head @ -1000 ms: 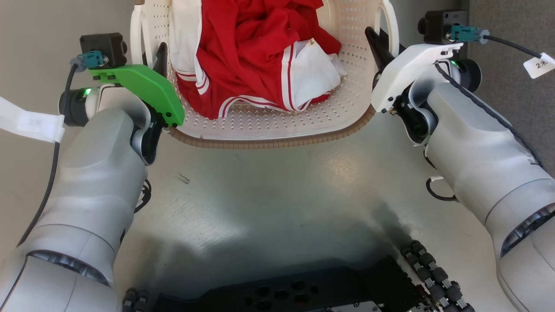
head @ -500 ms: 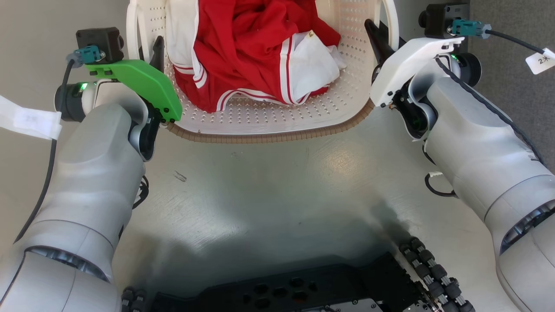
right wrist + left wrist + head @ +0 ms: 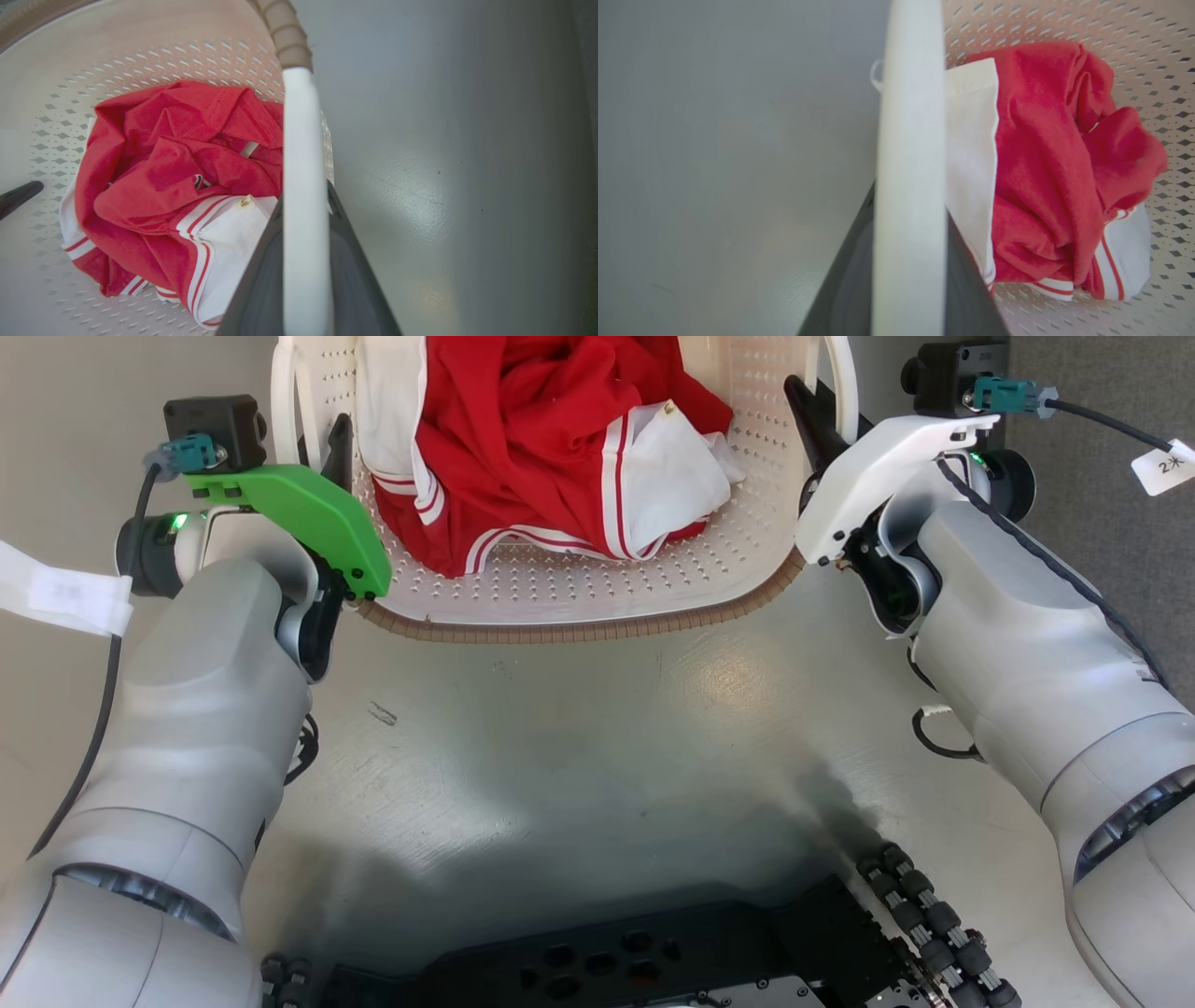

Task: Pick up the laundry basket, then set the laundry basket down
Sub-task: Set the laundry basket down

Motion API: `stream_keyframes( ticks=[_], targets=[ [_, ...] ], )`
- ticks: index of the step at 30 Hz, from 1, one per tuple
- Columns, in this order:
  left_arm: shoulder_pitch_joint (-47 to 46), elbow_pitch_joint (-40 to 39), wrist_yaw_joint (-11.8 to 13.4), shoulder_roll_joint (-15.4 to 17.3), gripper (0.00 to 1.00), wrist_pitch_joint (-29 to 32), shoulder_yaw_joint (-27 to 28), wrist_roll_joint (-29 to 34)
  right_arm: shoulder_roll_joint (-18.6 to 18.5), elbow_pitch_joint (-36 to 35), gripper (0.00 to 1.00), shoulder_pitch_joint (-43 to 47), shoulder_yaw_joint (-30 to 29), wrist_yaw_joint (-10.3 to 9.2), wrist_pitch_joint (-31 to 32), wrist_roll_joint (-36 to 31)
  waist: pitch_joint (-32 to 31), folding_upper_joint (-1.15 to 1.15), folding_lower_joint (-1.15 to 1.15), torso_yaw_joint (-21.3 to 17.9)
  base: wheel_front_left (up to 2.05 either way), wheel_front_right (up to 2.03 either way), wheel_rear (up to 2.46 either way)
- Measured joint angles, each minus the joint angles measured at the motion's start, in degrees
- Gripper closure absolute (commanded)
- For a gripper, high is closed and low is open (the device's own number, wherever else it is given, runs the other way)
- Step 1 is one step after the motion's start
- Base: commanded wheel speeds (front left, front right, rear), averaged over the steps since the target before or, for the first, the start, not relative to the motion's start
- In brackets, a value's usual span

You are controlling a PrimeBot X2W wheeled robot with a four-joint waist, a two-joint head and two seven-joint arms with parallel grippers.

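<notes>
The laundry basket (image 3: 579,593), cream perforated plastic with a brown rim, is at the top centre of the head view and holds red and white clothes (image 3: 541,429). My left gripper (image 3: 317,434) is shut on the basket's left white handle (image 3: 910,140), which runs between its dark fingers (image 3: 845,289). On the other side, the right gripper (image 3: 826,406) is shut on the right handle (image 3: 299,163), which also passes between dark fingers (image 3: 355,275). I cannot tell whether the basket rests on the floor.
Glossy grey floor (image 3: 579,756) spreads between my arms. My dark base with roller wheels (image 3: 924,915) sits at the bottom edge. Grey carpet (image 3: 1102,392) begins at the far right. The left gripper's finger tip (image 3: 18,196) shows inside the basket.
The basket and both grippers shifted slightly toward the top of the head view, then held still. Both grips stay the same.
</notes>
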Motion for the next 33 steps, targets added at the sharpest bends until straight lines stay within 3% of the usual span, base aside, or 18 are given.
stream_keyframes(
  ticks=[2,3,4,5,33],
  targets=[
    [-0.23,0.05,0.0,0.0,1.0,0.0,-0.01,0.0,0.0,-0.07,1.0,-0.03,-0.19,0.01,0.0,-0.02,0.1,0.0,0.0,-0.02,0.0,0.0,0.0],
    [-0.39,0.13,-0.01,0.0,0.75,0.0,-0.05,0.0,0.0,-0.09,0.83,-0.07,-0.3,0.01,0.0,-0.08,0.14,0.0,0.0,-0.04,0.0,0.0,0.0],
    [-0.54,0.19,-0.02,0.0,0.48,0.0,-0.11,0.0,0.01,-0.1,0.51,-0.11,-0.38,0.01,-0.01,-0.18,0.18,0.0,0.0,-0.05,0.0,0.0,0.0],
    [-0.63,0.34,-0.05,0.01,0.01,0.0,-0.25,0.0,0.01,-0.13,0.0,-0.25,-0.45,0.1,-0.01,-0.4,0.21,0.0,0.0,-0.07,0.0,0.0,0.0],
    [0.64,1.7,-0.48,-0.16,0.0,-0.32,-0.79,0.0,0.76,0.86,0.0,-0.27,-3.78,0.67,-0.18,-2.52,-3.87,0.0,0.0,-0.26,0.0,0.0,0.0]
  ],
)
